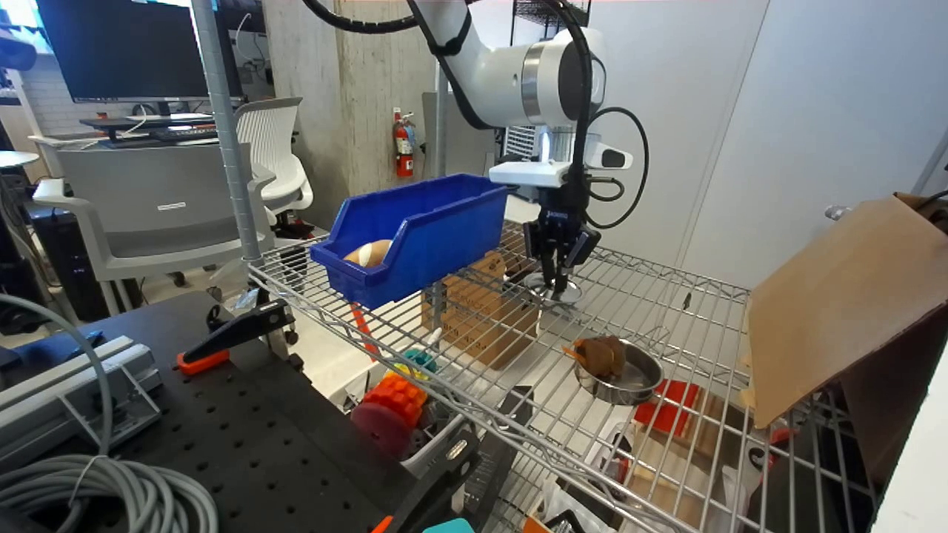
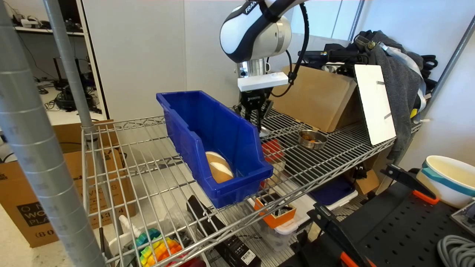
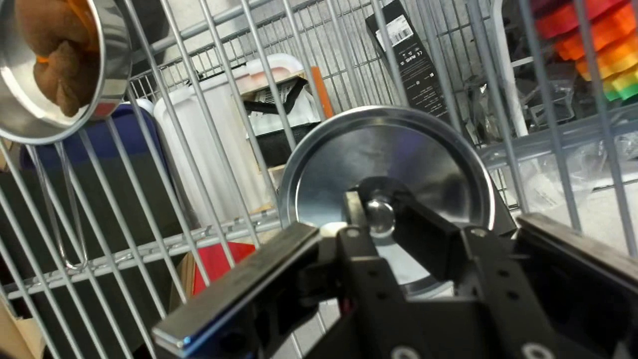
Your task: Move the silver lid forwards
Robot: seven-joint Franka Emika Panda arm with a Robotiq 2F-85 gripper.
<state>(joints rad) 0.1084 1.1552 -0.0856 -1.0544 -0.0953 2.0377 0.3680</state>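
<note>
The silver lid is round and shiny with a small round knob in its middle. It lies on or just above the wire shelf; I cannot tell which. In an exterior view the lid sits beside the blue bin, and in an exterior view it is mostly hidden behind the bin and fingers. My gripper points down over the lid, its fingers closed on both sides of the knob. The gripper also shows in both exterior views.
A blue bin holding a brown-and-white item stands close beside the gripper. A round metal bowl with a brown plush thing in it sits on the wire shelf. A cardboard box stands at the shelf's end.
</note>
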